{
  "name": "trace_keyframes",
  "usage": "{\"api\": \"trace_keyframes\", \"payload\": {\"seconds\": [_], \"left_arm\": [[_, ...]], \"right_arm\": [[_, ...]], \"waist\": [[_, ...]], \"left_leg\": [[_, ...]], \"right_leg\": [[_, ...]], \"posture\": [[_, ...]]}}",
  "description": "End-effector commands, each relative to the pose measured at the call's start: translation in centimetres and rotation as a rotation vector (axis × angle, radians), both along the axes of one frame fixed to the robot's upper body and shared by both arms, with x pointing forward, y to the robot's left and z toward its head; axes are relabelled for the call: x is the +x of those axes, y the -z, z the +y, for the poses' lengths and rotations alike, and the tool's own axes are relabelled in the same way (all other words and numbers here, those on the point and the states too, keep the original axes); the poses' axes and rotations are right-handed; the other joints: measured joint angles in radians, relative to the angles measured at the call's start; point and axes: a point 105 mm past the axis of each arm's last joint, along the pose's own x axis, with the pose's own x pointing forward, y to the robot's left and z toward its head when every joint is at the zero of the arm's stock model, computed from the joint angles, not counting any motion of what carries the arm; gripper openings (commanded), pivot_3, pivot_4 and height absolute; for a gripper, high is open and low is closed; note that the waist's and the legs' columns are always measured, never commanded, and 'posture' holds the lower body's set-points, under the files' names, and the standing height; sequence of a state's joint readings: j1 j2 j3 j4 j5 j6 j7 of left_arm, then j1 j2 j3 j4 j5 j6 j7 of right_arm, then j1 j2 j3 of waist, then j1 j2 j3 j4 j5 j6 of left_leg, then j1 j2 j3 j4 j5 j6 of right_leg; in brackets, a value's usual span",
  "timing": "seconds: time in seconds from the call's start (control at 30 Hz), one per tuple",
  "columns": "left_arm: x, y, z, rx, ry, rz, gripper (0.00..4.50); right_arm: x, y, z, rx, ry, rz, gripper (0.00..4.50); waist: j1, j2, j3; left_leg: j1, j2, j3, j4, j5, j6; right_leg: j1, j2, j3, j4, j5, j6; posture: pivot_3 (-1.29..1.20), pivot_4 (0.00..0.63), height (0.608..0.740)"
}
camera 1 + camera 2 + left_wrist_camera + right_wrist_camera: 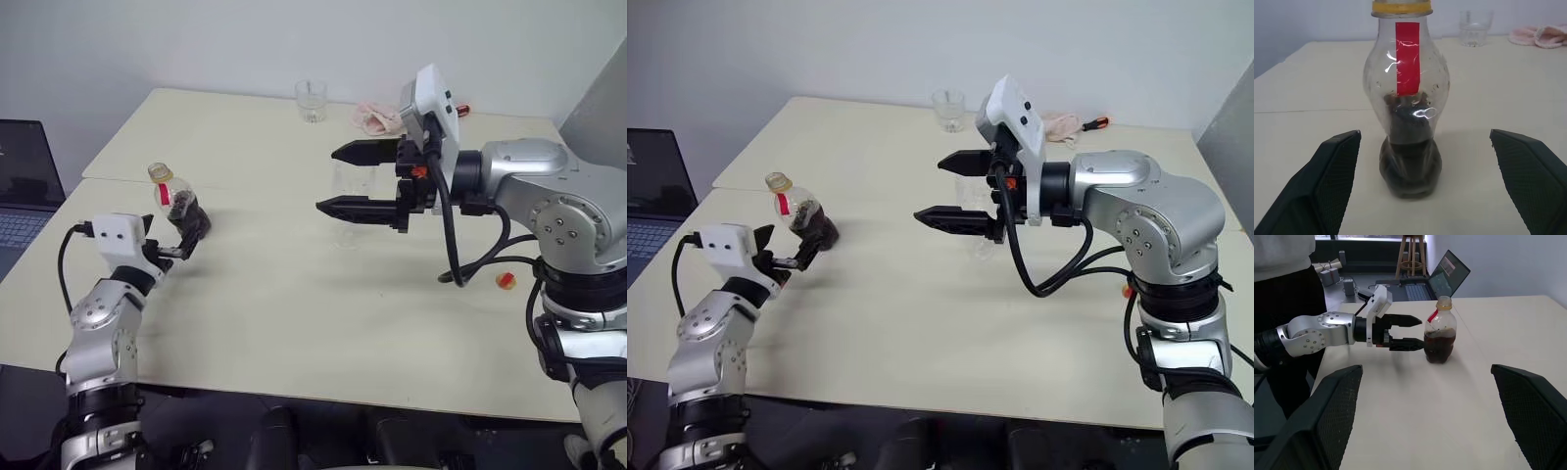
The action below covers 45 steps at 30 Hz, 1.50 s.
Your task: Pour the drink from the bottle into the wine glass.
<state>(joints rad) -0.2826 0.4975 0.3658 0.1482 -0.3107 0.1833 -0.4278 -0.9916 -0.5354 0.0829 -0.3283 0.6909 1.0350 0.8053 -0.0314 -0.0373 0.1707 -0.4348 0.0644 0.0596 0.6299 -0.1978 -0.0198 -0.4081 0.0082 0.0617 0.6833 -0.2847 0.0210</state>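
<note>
the left gripper [179, 245] sits low at the near left of the table [294, 313], fingers spread wide and empty, the bottle [176, 203] standing upright just beyond their tips with the drink [1410, 161] filling its lower part. the right gripper [358, 181] hangs raised over mid-table, pointing left, also wide apart and holding nothing, in front of the wine glass [345, 211]. a tumbler [312, 101] stands at the far edge.

Bright, even light; soft shadows on the table [294, 313]; bottle [1408, 107] glints.
</note>
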Motion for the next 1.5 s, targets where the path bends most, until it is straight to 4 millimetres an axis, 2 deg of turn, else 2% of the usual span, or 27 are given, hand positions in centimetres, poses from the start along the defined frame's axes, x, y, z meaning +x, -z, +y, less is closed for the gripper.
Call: {"api": "trace_keyframes", "payload": {"seconds": [0.03,0.37,0.73,1.0,1.13,1.27,1.37,1.43,1.5], "left_arm": [[0.6,-0.8,0.1,0.038,0.002,-0.023,4.5],[2.5,-0.4,0.0,0.045,0.003,-0.008,4.5],[6.3,-0.2,-0.8,0.046,0.047,-0.008,4.5],[7.3,0.8,-1.2,0.045,0.068,0.016,4.5],[7.4,0.5,-1.1,0.047,0.072,0.0,3.69],[7.4,0.3,-0.9,0.047,0.072,-0.007,2.34],[7.4,-0.2,-0.8,0.048,0.083,-0.02,1.33],[7.6,-0.6,-1.1,0.048,0.102,-0.03,0.92],[7.9,-1.3,-1.7,0.061,0.133,-0.039,0.78]], "right_arm": [[-1.0,-1.0,0.3,0.008,-0.025,-0.056,4.48],[-1.0,-0.6,0.1,0.003,0.011,-0.065,4.48],[-1.0,-0.3,-0.4,-0.017,0.048,-0.056,4.48],[-1.1,-0.2,-0.7,-0.03,0.07,-0.049,4.48],[-0.9,-0.2,-0.9,-0.031,0.092,-0.049,4.5],[-0.7,-0.2,-1.1,-0.022,0.112,-0.053,4.5],[0.1,-0.4,-2.2,0.044,0.171,-0.044,4.5],[0.5,0.1,-3.2,0.047,0.217,-0.044,4.5],[0.6,0.4,-4.1,0.073,0.255,-0.022,4.5]], "waist": [[-0.001,0.0,0.0],[0.001,0.0,0.0],[0.001,0.0,0.0],[0.002,0.0,0.0],[0.002,0.0,0.0],[0.002,0.0,0.0],[0.002,0.0,0.0],[0.003,0.0,0.0],[0.004,-0.001,0.0]], "left_leg": [[0.0,0.0,0.0,0.0,0.0,0.0],[0.0,0.0,0.0,0.0,0.0,0.0],[0.0,-0.001,0.0,0.0,0.0,0.0],[0.0,0.0,0.0,0.0,0.0,0.0],[0.0,-0.001,0.0,0.0,0.0,0.0],[0.0,-0.001,0.0,0.0,0.0,0.0],[-0.001,-0.001,0.0,0.0,0.0,0.0],[-0.001,-0.001,0.0,0.0,0.0,0.0],[-0.001,-0.001,0.0,0.0,0.0,0.0]], "right_leg": [[0.0,0.0,0.0,0.0,0.0,0.0],[0.0,0.0,-0.001,0.001,0.0,0.0],[0.0,0.002,-0.001,0.0,0.0,0.0],[0.0,0.003,-0.002,0.0,0.0,0.0],[0.0,0.003,-0.002,0.001,0.0,0.0],[0.0,0.003,-0.002,0.001,0.0,0.0],[0.0,0.003,-0.003,0.001,0.0,0.0],[0.0,0.003,-0.003,0.001,0.0,0.0],[0.0,0.003,-0.003,0.001,0.0,0.0]], "posture": [[0.0,0.15,0.74],[0.0,0.15,0.74],[0.0,0.15,0.74],[0.0,0.15,0.74],[0.0,0.15,0.74],[0.0,0.15,0.74],[0.0,0.15,0.74],[0.0,0.15,0.74],[0.0,0.15,0.74]]}}
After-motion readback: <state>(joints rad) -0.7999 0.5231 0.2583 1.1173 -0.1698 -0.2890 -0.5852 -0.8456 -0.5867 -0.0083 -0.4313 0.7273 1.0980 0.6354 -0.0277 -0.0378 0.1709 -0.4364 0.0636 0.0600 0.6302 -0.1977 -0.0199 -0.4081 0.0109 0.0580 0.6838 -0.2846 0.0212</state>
